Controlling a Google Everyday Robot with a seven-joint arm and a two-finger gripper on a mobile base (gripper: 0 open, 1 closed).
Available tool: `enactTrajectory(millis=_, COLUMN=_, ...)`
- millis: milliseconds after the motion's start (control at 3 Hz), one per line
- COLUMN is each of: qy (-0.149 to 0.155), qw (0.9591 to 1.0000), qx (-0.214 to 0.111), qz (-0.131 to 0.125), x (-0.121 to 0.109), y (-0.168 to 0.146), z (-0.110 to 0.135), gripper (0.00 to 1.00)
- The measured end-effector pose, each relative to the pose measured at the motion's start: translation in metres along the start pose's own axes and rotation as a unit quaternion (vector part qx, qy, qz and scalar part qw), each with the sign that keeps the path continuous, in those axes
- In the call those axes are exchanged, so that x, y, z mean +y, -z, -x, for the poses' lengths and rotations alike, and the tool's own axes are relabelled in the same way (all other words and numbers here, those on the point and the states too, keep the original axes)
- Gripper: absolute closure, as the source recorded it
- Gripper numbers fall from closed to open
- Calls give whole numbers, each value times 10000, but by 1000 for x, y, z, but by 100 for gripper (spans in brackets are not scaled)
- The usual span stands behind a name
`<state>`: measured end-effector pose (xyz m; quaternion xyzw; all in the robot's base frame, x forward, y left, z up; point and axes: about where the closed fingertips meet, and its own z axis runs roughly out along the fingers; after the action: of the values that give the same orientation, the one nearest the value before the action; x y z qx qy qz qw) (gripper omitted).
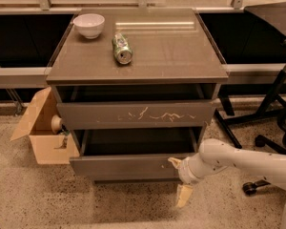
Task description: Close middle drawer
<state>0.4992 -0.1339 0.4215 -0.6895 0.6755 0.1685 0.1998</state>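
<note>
Since the middle drawer (124, 167) looks rigid, handleless and free-sliding, a push on its flat front should do; the gripper (179, 179), jaws spread open, sits at its right end.

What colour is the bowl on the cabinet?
White bowl, camera view; pincer at the middle drawer front.

Lit dim and warm; pale glare streaking the cabinet top (171, 51); deep shadow inside the middle drawer (128, 166); gripper (179, 178), fingers spread, evenly lit at its front's right end.
</note>
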Motion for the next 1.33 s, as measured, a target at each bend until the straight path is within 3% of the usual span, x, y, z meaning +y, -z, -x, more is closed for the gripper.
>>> enactTrajectory(millis=333, qy=-42, qw=9999, qx=-101, qz=7, x=-6, y=-1, z=-4, gripper=0)
enactTrajectory(millis=667, qy=-20, qw=9999, qx=-159, qz=15, x=-19, y=-1, z=-5, gripper=14)
enactTrajectory(millis=1333, qy=89, qw=9997, qx=-189, qz=-102, x=-46, y=3, z=-4, gripper=61)
